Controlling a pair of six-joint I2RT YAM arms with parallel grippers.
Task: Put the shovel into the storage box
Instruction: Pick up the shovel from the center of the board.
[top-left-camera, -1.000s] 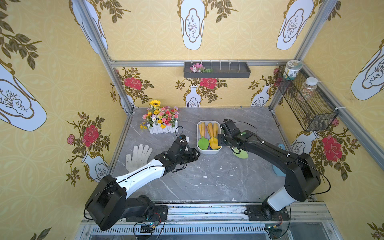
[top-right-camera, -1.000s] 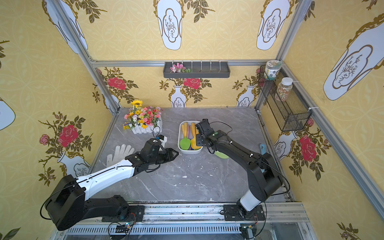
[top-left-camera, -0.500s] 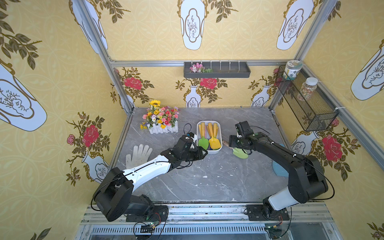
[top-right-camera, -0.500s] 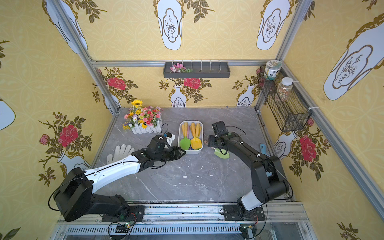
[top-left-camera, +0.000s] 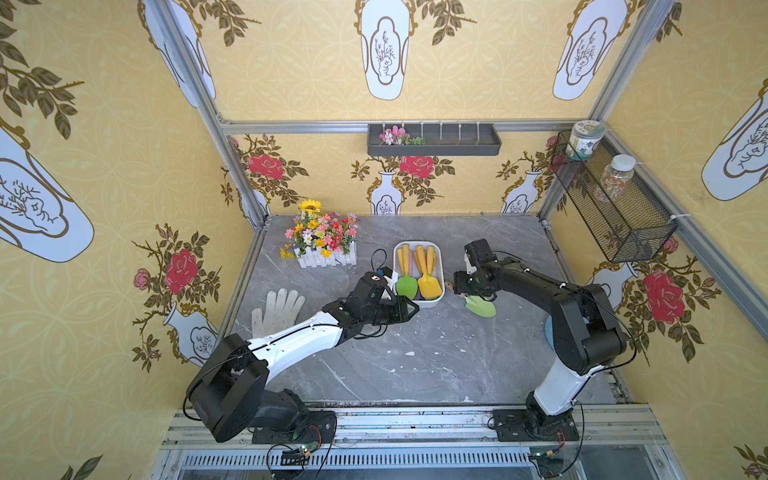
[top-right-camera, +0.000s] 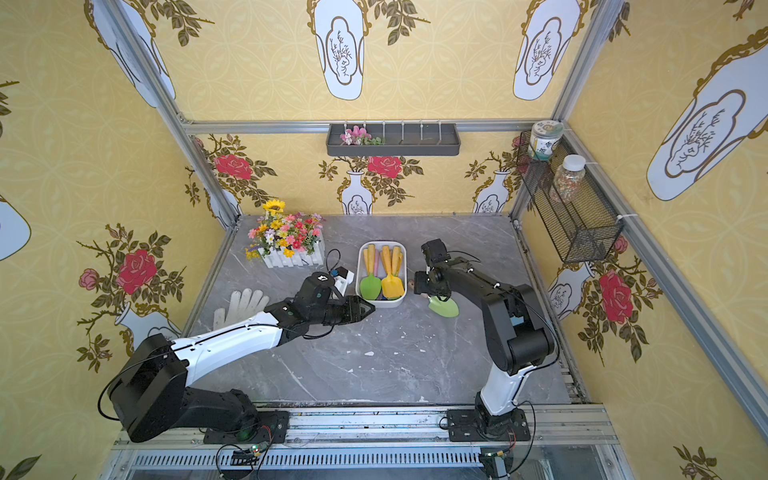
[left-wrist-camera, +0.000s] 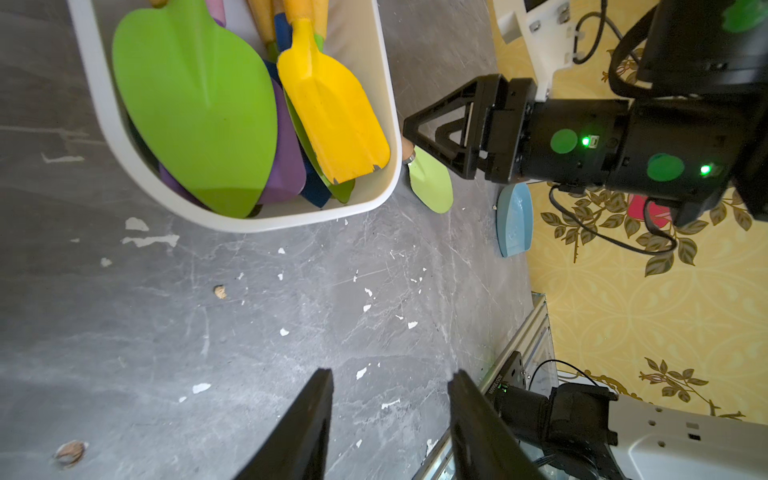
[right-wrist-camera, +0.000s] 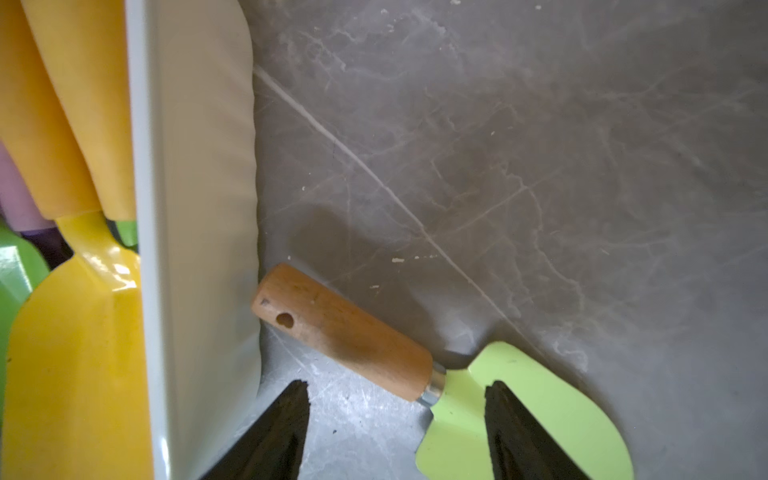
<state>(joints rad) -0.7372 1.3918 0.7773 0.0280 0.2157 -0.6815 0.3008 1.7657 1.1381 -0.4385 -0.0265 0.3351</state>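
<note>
Moved off the storage box (right-wrist-camera: 195, 208), right claw (right-wrist-camera: 397, 386) gapes over the partly cropped shovel (right-wrist-camera: 345, 336), perhaps touching; left claw (left-wrist-camera: 392, 372) apart.

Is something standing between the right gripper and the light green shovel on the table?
Nothing visible does. The right gripper hangs open directly over the light green shovel, which lies on the table beside the storage box.

Lime shovel (right-wrist-camera: 357, 345); storage box (top-left-camera: 429, 303) seemingly white
</note>
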